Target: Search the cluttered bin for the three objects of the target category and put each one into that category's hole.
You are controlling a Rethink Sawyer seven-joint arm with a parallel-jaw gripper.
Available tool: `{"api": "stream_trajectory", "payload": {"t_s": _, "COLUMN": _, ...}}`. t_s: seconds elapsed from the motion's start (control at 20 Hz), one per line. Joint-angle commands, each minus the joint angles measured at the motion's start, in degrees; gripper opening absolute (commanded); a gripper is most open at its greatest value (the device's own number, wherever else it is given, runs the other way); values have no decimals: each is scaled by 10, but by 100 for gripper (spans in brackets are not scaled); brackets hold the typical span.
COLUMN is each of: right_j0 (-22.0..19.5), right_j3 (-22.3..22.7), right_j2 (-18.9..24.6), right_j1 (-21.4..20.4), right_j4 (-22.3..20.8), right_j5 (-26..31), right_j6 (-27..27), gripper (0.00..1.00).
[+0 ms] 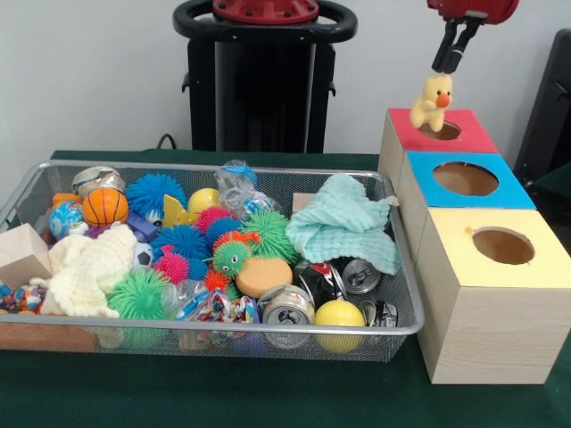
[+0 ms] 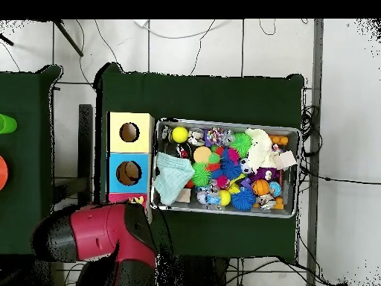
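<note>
so the black two-fingered gripper (image 1: pixel 449 64) is hanging from the red arm right above the red-topped wooden box (image 1: pixel 466 135), and it's pinched tight on the head of a small yellow plush duck with an orange beak (image 1: pixel 433 101). the duck dangles upright just over the round hole in that red top, its bottom about level with the hole's rim, can't tell if it's touching.

the red box is the far one in a row of three: next to it the blue-topped wooden box (image 1: pixel 500 189), then the yellow-topped wooden box (image 1: pixel 526 267) closest to the camera, each with a round hole in the lid.

beside the boxes sits the silver wire mesh bin (image 1: pixel 223 328), packed full. there's a crumpled mint green cloth (image 1: pixel 343 223) at the end nearest the boxes, a cream knitted cloth (image 1: pixel 89 267) toward the other end, a small orange basketball (image 1: pixel 105 206), spiky rubber balls in blue, green and pink, a plain yellow ball (image 1: pixel 339 315) at the front, a few crushed drink cans (image 1: pixel 287 308) and a pale wooden block (image 1: pixel 22 252).

from overhead the red arm (image 2: pixel 104 231) covers most of the red box, so the duck barely shows there. everything's on a dark green tablecloth (image 2: pixel 216 93).
</note>
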Motion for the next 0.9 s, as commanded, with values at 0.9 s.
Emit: {"api": "stream_trajectory", "payload": {"t_s": 0.9, "right_j0": 63, "right_j3": 70, "right_j2": -37, "right_j1": 33, "right_j4": 29, "right_j5": -73, "right_j6": 189, "gripper": 0}}
